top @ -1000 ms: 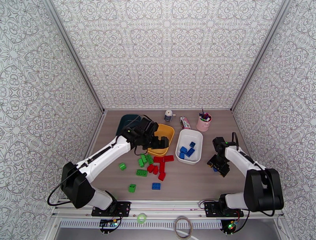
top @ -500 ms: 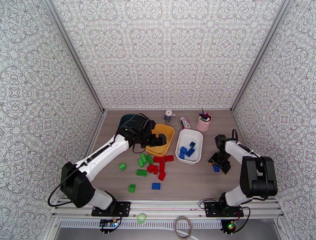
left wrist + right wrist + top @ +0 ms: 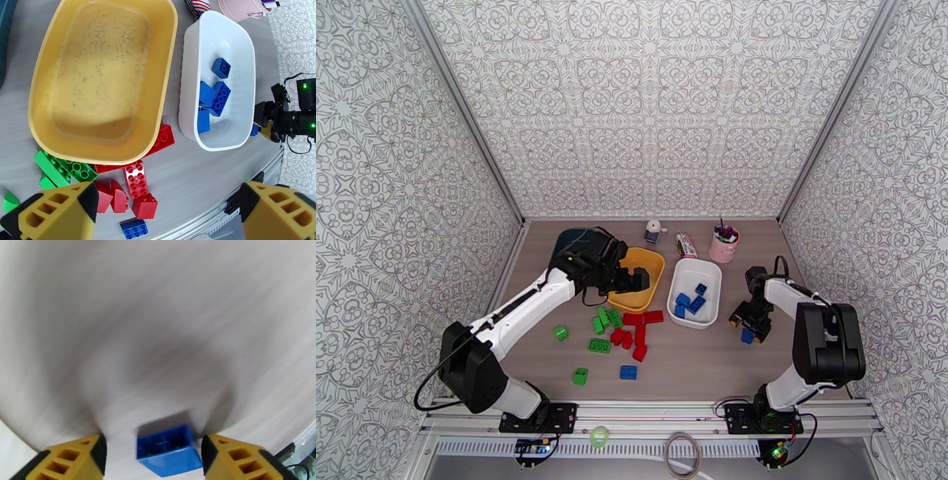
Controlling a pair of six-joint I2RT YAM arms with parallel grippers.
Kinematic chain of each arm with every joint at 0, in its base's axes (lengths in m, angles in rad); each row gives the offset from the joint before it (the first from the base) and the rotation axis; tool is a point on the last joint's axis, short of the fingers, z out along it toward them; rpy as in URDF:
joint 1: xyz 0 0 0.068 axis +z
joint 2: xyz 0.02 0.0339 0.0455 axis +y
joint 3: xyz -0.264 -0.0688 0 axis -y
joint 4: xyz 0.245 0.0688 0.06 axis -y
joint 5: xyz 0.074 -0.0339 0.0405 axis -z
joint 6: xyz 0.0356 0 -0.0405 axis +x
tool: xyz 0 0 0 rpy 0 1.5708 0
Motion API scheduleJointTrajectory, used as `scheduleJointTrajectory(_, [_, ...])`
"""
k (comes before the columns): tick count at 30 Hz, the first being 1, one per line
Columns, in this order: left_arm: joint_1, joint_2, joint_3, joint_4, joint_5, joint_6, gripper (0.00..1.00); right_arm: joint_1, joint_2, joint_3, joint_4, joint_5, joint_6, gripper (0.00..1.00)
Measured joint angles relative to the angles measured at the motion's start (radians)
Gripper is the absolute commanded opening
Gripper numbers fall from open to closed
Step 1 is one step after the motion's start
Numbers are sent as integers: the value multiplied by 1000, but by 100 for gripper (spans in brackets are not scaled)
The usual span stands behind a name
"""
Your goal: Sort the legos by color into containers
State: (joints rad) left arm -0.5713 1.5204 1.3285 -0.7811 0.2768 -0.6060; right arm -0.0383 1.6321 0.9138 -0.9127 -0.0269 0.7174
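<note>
My left gripper (image 3: 633,279) hangs open and empty over the yellow tray (image 3: 656,267), which has nothing in it (image 3: 102,71). The white tray (image 3: 697,273) holds several blue legos (image 3: 213,96). Left of the yellow tray, the dark teal tray (image 3: 567,239) is partly behind the left arm. Red legos (image 3: 636,328) and green legos (image 3: 604,320) lie clustered in front of the yellow tray, with one loose blue lego (image 3: 629,372) nearer me. My right gripper (image 3: 154,457) is low at the table, right of the white tray. Its fingers straddle a small blue lego (image 3: 170,449), with a gap on the left.
A pink cup of pens (image 3: 724,245), a small white bottle (image 3: 654,231) and a striped packet (image 3: 686,245) stand along the back. More green legos (image 3: 580,376) lie toward the front left. Patterned walls close in both sides; a metal rail runs along the near edge.
The right arm has folded and its gripper shifted slightly back and left around the blue lego, fingers narrowing. The left gripper moved a little left over the yellow tray.
</note>
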Motion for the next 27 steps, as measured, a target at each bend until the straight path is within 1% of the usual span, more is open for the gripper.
scheduleJointTrajectory(14, [22, 0, 0, 0, 11, 4, 99, 45, 8, -2, 24, -4, 39, 40])
scheduleJointTrajectory(22, [22, 0, 0, -1, 11, 18, 99, 53, -24, -21, 11, -8, 48, 35])
scheduleJointTrajectory(27, [15, 0, 0, -22, 1, 63, 99, 56, -102, -15, -40, -4, 53, 32])
